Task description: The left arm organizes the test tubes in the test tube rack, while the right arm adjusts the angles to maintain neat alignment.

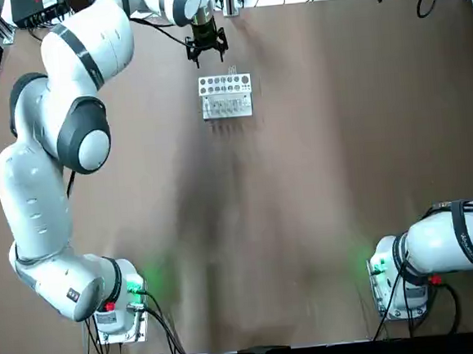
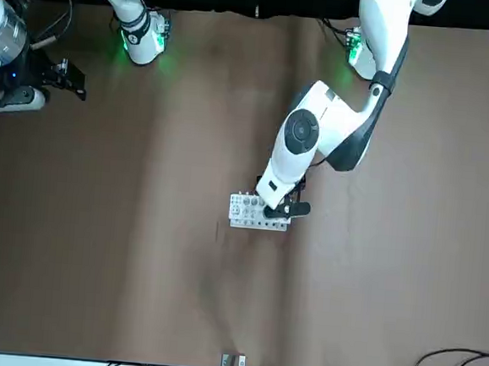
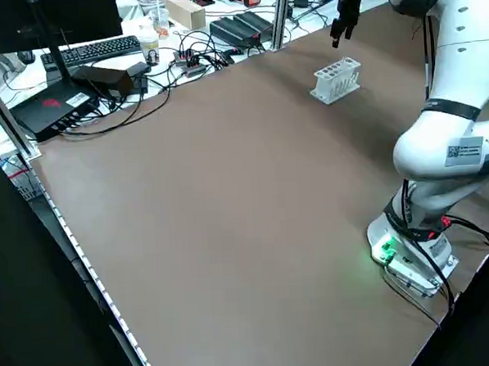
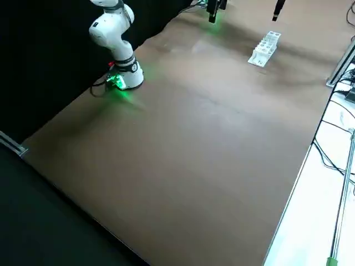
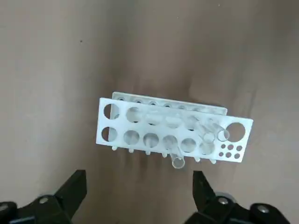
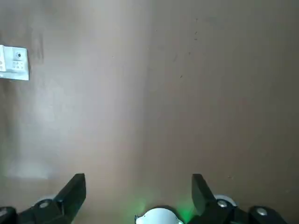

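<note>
Left claw spread above rack; tubes faint

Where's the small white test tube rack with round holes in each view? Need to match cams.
Top: small white test tube rack, upper centre.
Front: centre, partly under the left gripper.
Left side: upper right.
Right side: upper right.
Left wrist: centre, clear tubes leaning in its holes.
Right wrist: only a corner at the left edge.
Shared landmark: the open left gripper beside the rack.
</note>
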